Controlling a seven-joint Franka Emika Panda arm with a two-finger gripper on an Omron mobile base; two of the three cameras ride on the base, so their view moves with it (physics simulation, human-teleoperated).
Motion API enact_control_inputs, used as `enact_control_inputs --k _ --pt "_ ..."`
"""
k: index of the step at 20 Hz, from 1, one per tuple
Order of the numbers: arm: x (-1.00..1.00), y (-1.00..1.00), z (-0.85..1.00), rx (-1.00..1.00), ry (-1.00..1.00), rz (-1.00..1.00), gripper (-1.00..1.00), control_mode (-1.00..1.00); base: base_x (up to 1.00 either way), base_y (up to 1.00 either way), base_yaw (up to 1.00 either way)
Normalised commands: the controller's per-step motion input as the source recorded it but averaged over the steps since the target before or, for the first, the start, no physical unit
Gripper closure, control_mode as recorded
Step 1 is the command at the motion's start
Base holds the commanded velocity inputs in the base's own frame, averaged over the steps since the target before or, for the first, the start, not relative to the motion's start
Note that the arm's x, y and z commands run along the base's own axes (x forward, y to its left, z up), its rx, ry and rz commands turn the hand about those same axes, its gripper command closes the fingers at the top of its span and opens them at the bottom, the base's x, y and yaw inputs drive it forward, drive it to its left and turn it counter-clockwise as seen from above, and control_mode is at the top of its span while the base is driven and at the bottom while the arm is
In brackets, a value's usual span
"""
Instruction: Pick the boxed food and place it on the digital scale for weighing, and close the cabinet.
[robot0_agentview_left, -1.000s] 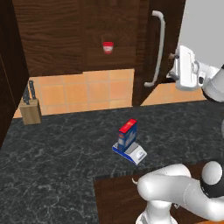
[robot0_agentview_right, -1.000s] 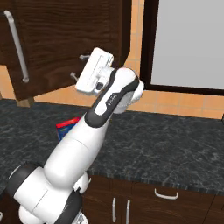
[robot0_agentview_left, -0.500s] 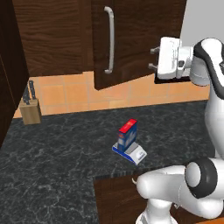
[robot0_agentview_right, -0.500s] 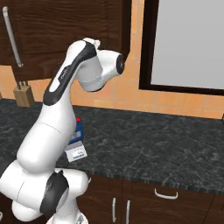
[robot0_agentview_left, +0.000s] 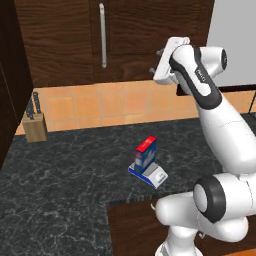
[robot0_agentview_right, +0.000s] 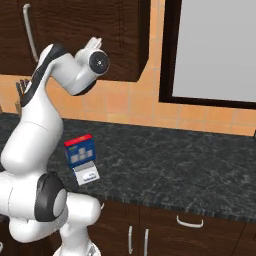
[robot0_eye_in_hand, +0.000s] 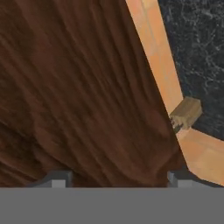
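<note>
With the cabinet (robot0_agentview_left: 105, 40) door shut flush, handle (robot0_agentview_left: 102, 35) far left, my gripper (robot0_agentview_left: 159, 62) sits against the door's lower right, jaws spread wide, holding nothing; the boxed food (robot0_agentview_left: 145, 152) stands on the digital scale (robot0_agentview_left: 148, 173) well below me on the counter (robot0_agentview_left: 60, 175)

Even, soft, shadowless rendered light fills all three views, with no clear source; the dark marbled counter (robot0_agentview_left: 70, 175) shows no glare, and only a faint shade lies beside the boxed food (robot0_agentview_left: 146, 152). The white arm (robot0_agentview_left: 220, 130) is brightly lit with gentle shading on its curves, while the cabinet (robot0_agentview_left: 65, 40) wood stays dark and low in contrast. The hand view is coarse and blurry, its woodgrain smeared at close range, and the base views look slightly soft and pixelated, without edge distortion.
</note>
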Motion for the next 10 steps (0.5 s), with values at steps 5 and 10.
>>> enact_control_inputs --k 5,10 --pt "1.00 0.10 -0.34 -0.14 -0.13 -0.22 -1.00 -1.00 0.00 0.00 0.00" --pt "0.73 -0.02 -0.10 -0.01 -0.07 -0.13 -1.00 -1.00 0.00 0.00 0.00"
